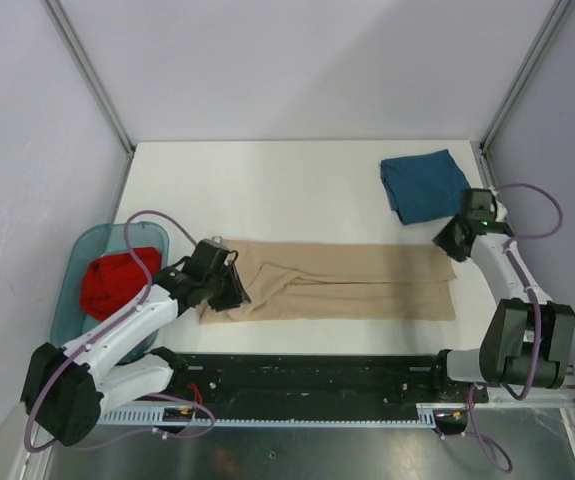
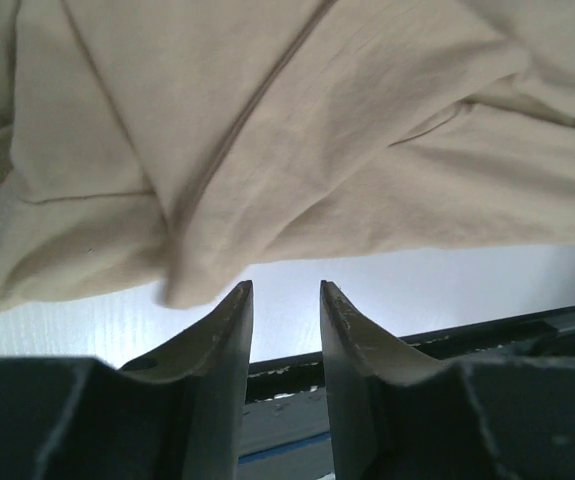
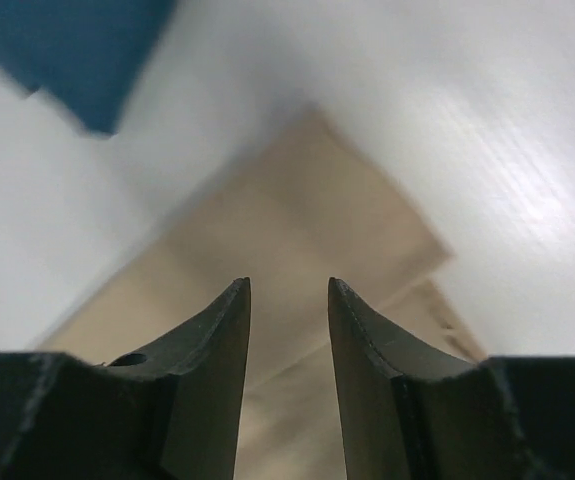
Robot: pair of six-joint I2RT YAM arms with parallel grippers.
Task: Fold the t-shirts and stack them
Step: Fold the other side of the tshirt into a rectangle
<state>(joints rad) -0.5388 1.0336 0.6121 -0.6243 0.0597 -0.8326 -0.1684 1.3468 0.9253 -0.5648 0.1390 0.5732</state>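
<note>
The tan t-shirt [image 1: 347, 281] lies folded into a long strip across the front of the table; it fills the left wrist view [image 2: 297, 130] and shows in the right wrist view [image 3: 297, 240]. My left gripper [image 1: 239, 290] is open and empty at the strip's left end, its tips [image 2: 285, 290] just off the cloth's near edge. My right gripper [image 1: 445, 243] is open and empty above the strip's right end [image 3: 289, 285]. The dark teal-blue t-shirt [image 1: 424, 184] lies folded at the back right, also in the right wrist view [image 3: 77, 50]. The red t-shirt [image 1: 117, 282] is bunched in a bin.
A translucent teal bin [image 1: 87, 262] holds the red shirt at the table's left edge. A black rail [image 1: 317, 375] runs along the near edge, between the arm bases. Frame posts rise at the back corners.
</note>
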